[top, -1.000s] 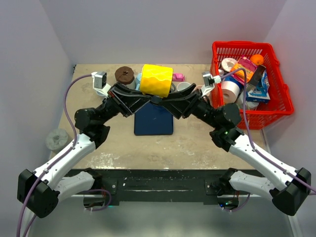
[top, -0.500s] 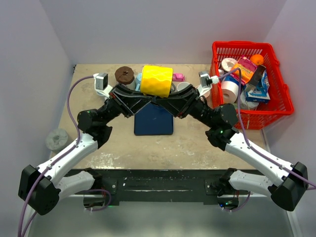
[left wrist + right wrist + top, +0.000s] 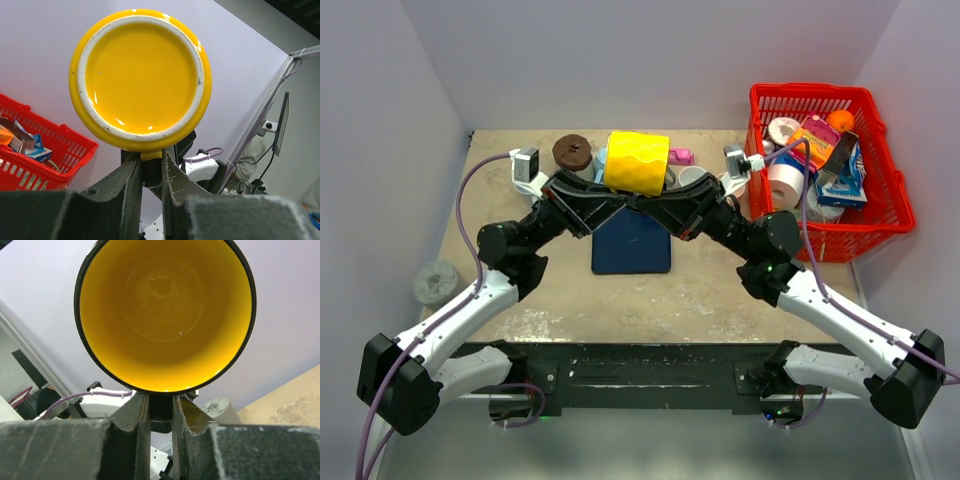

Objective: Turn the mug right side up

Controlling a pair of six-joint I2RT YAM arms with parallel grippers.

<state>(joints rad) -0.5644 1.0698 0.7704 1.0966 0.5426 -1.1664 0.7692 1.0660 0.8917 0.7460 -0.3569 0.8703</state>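
Mug (image 3: 638, 163) lies sideways, clamped by left pincer (image 3: 151, 167) and right pincer (image 3: 161, 412).

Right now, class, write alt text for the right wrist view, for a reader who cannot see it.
A yellow mug fills the view, its open mouth facing the camera and its dark rim ringing a glossy inside. Below it the right pincer is shut, its dark fingers nearly touching; a pale wall lies behind.

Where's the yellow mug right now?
Top view, centre of the table: the yellow mug is held on its side in the air by the left gripper and right gripper, just past the blue mat, right of the brown disc.
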